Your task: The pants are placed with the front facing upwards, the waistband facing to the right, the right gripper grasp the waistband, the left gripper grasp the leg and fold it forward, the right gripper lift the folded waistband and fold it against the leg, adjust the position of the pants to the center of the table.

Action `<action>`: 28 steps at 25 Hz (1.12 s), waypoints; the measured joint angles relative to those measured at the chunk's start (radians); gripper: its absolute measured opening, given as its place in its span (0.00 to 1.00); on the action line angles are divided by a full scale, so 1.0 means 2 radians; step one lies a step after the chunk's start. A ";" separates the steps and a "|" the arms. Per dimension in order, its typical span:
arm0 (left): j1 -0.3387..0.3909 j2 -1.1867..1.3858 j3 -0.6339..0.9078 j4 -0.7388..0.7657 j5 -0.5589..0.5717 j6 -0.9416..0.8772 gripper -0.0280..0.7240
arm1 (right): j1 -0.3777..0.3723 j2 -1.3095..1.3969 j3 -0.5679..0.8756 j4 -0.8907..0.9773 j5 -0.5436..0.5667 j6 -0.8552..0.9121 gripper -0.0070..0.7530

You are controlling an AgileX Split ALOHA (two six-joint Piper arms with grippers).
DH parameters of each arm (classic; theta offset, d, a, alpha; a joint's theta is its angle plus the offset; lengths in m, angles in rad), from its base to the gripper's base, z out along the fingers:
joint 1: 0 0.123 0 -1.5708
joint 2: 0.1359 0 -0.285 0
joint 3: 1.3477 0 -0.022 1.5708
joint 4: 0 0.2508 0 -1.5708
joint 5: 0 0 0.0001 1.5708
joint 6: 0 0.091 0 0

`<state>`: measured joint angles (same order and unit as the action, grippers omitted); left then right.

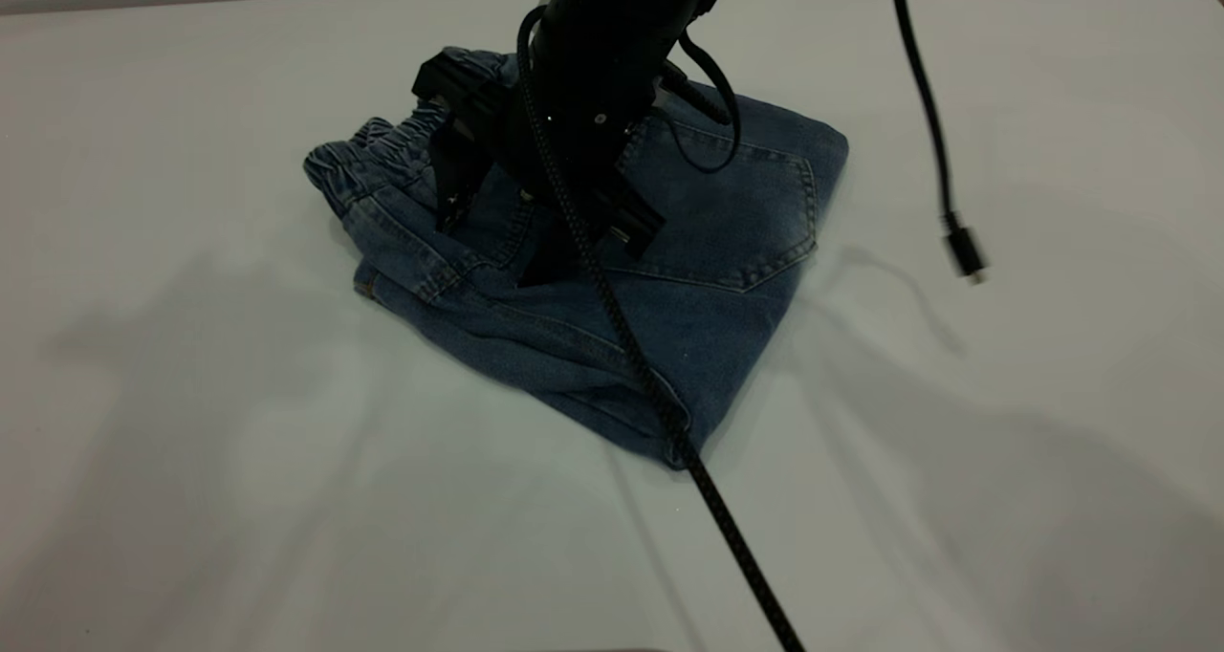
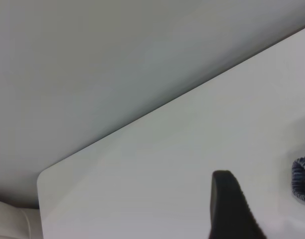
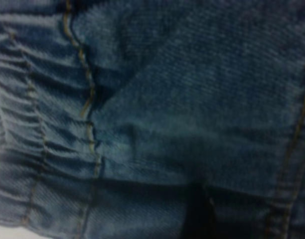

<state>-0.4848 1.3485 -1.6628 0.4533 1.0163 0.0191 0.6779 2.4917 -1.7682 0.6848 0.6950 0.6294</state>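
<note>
Pants' surface: large plain white smooth table [image 1: 191,499], far wider than the bundle lying on it.
Pants: short blue denim pants [image 1: 708,327] with tan stitching, already folded into 1 compact packet with the patch pocket [image 1: 736,212] uppermost. The packet sits in the middle of the table's width, rather toward the far edge.
Waistband: gathered, ruffled elastic denim waistband [image 1: 382,150], at the packet's left end in the exterior view.
Right gripper: black angular right gripper [image 1: 497,241], down on the denim between waistband and pocket. Its jaws look spread, tips resting on the cloth, nothing pinched.
Left gripper: black flat-fingered left gripper [image 2: 232,209], raised high above the table, well away from the waistband. It is about half open.
Cable: thin black cable [image 1: 928,107] hanging well to the right, clear of the cloth.
Step in hand: probably the last 1 — sliding the packet to the centre.
How to do it well: keep even downward pressure through both tips, drag slowly and low, and stop before the top layer creeps over the lower 1 — pressure released only once the packet is at rest.
</note>
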 joint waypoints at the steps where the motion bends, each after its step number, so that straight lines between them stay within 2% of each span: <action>1: 0.000 0.000 0.000 0.000 0.000 0.000 0.48 | 0.000 0.000 -0.001 -0.002 0.002 -0.002 0.61; 6: 0.000 0.000 0.000 0.000 0.000 0.000 0.48 | 0.009 0.000 -0.004 -0.039 0.020 -0.031 0.61; 10: 0.000 0.000 0.000 0.000 0.000 0.000 0.48 | 0.022 -0.003 -0.009 -0.110 0.054 -0.043 0.60; 16: 0.000 0.000 0.000 0.000 0.000 0.000 0.48 | 0.041 -0.009 -0.010 -0.222 0.139 -0.089 0.60; 20: 0.000 0.000 0.000 0.000 0.000 0.001 0.48 | 0.050 -0.008 -0.016 -0.263 0.183 -0.120 0.60; 25: 0.000 0.000 0.000 0.000 -0.001 0.001 0.48 | 0.051 0.007 -0.075 -0.302 0.252 -0.156 0.60; 28: 0.000 -0.001 0.000 0.000 -0.001 0.001 0.48 | 0.051 -0.008 -0.118 -0.320 0.258 -0.167 0.60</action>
<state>-0.4848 1.3471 -1.6628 0.4533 1.0138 0.0209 0.7798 2.4766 -2.0038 0.0447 1.2105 0.2956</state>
